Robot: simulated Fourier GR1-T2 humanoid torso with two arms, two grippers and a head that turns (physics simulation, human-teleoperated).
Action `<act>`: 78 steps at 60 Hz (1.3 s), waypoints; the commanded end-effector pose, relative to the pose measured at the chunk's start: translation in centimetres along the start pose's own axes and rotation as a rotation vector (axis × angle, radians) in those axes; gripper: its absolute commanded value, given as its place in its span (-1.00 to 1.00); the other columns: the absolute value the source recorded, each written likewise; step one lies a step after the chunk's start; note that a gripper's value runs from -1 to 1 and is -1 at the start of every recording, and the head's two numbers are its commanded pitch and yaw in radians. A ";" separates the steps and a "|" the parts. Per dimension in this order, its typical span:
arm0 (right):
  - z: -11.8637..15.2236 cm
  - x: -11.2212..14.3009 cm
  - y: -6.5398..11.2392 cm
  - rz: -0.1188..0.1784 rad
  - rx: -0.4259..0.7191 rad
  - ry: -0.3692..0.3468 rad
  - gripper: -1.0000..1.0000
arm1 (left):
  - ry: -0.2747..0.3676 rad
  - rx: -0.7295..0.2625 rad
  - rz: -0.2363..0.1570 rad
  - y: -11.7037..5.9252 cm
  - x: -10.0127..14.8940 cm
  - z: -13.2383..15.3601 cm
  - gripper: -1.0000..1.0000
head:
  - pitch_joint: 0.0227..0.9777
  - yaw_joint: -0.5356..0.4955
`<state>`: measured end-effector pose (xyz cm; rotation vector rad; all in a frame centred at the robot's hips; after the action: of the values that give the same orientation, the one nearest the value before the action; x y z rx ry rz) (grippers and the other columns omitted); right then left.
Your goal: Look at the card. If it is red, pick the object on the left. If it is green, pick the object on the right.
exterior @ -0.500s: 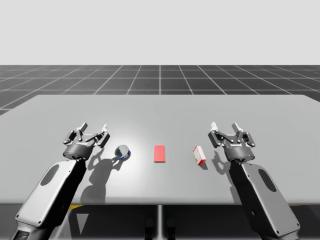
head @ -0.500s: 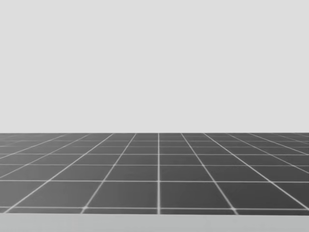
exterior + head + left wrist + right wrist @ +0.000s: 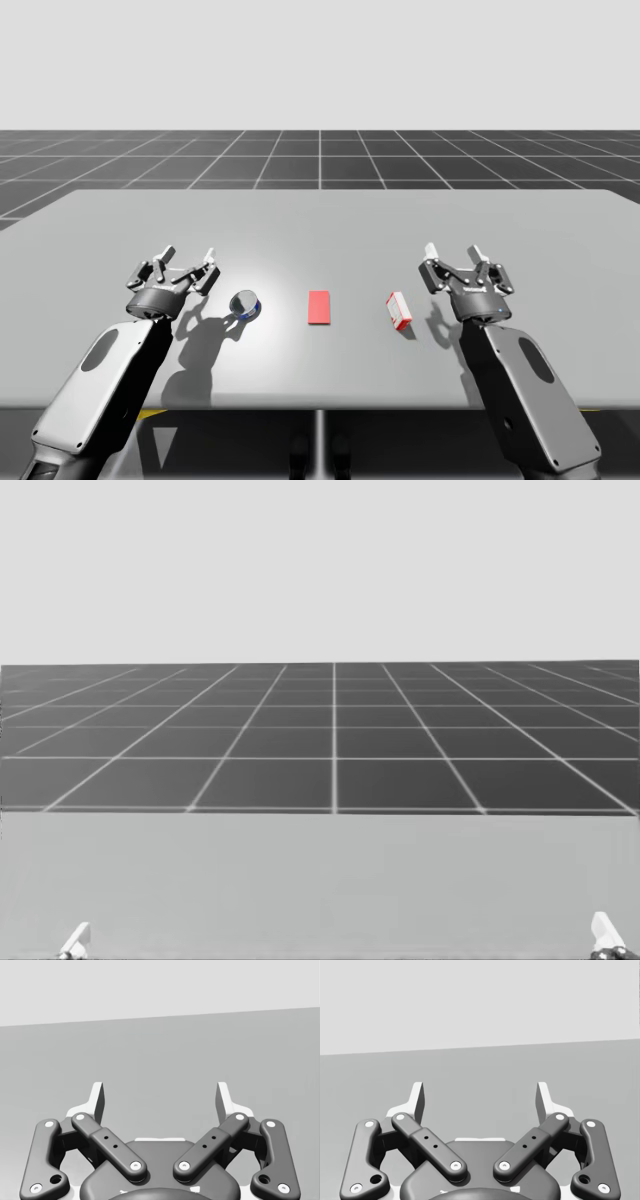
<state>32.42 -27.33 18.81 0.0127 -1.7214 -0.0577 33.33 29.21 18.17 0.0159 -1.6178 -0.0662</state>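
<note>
We count three things on the grey surface [image 3: 320, 225], set in one row across its middle. There is one red card [image 3: 319, 307], lying flat at the centre. There is one small round can [image 3: 245, 304], silver-faced with a blue wall, just to the left of the card and apart from it. There is one small red and white box [image 3: 399, 311], just to the right of the card and also apart from it.

We have two tools, each with two fingers. Our left tool [image 3: 188, 256] stands near the can, on the side away from the card, and does not touch it. Our right tool [image 3: 450, 253] stands near the box, on its outer side, and is likewise clear of it.

In the left wrist view our left tool [image 3: 160, 1095] has its fingers spread wide with only bare surface between them. In the right wrist view our right tool [image 3: 480, 1095] is spread the same way and grips nothing.

The head view looks across the far part of the surface to the dark gridded floor [image 3: 335, 740]. Two white fingertips rise at its lower corners, one on the left [image 3: 77, 941] and one on the right [image 3: 603, 932].
</note>
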 end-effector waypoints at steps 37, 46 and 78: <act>-0.2 0.0 -0.1 0.004 -0.002 0.005 -1.00 | -0.001 -0.003 -0.004 0.1 0.0 -0.1 -1.00 | 0.61 0.08; -0.2 -0.1 0.0 0.005 0.000 0.006 -1.00 | -0.003 -0.002 -0.003 0.1 0.0 -0.2 -1.00 | 0.73 0.04; -0.1 0.0 0.1 0.006 0.001 0.006 -1.00 | -0.003 -0.002 -0.003 0.1 0.0 -0.2 -1.00 | 0.79 0.06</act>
<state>32.52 -27.27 18.82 0.0090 -1.7153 -0.0531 33.47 29.28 18.22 0.0168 -1.6204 -0.0707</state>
